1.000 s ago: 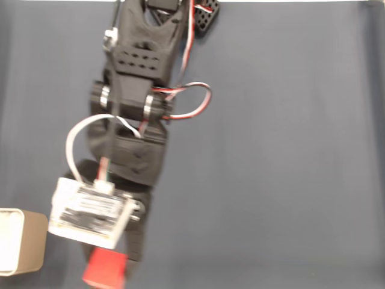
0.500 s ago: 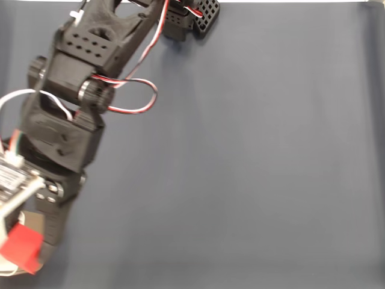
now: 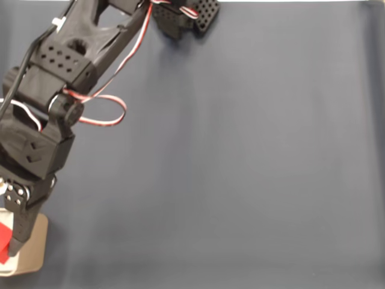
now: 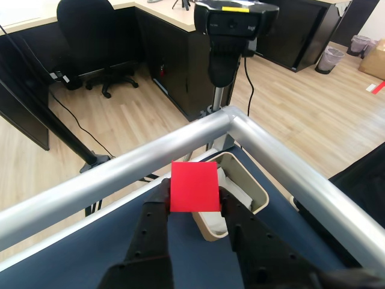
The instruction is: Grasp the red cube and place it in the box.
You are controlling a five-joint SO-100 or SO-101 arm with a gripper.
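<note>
Worktop under dark mat; arm reaches to left edge in fixed view. Box sits at worktop corner, open side up. Gripper fingers closed on cube, held above box, apparently ready for release.

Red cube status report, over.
Gripper shut on red cube. Cube held above the box, not released. Nothing in the way.
</note>
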